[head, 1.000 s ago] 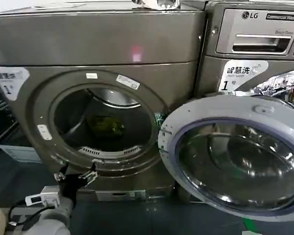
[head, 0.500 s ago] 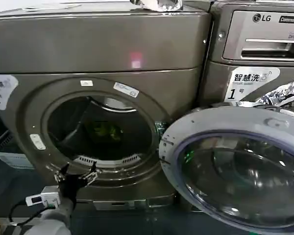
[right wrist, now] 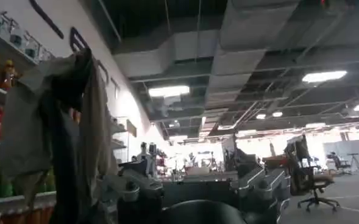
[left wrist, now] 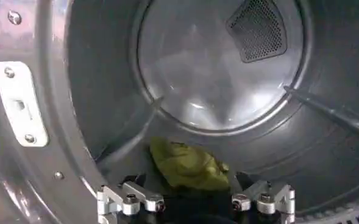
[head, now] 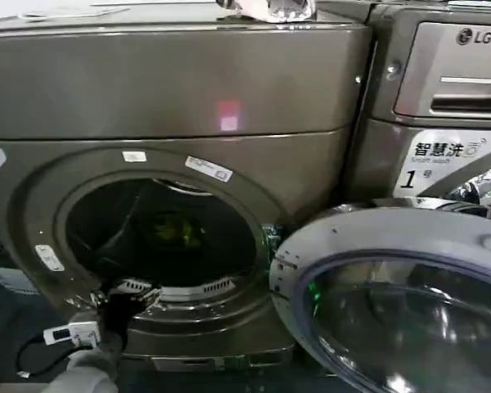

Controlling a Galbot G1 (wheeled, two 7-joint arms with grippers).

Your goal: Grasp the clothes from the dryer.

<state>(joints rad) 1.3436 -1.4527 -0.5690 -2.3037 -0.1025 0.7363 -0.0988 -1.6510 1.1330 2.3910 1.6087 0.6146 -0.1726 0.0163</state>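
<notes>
The left gripper (head: 124, 292) sits at the lower rim of the dryer (head: 180, 106) mouth, its fingers (left wrist: 129, 198) spread wide and holding nothing. The clothes (left wrist: 187, 165) lie on the drum floor just beyond the fingers, apart from them. The round door (head: 393, 295) hangs open at the dryer's right edge.

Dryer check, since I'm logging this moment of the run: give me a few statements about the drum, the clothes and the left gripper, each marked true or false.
1. The dryer has its door swung open. True.
2. The clothes hang out over the drum's rim. False: they lie inside on the drum floor.
3. The left gripper is open, at the drum mouth. True.
4. The left gripper is shut on the clothes. False: its fingers are spread, short of the bundle.
5. The clothes are red. False: yellow-green.
</notes>
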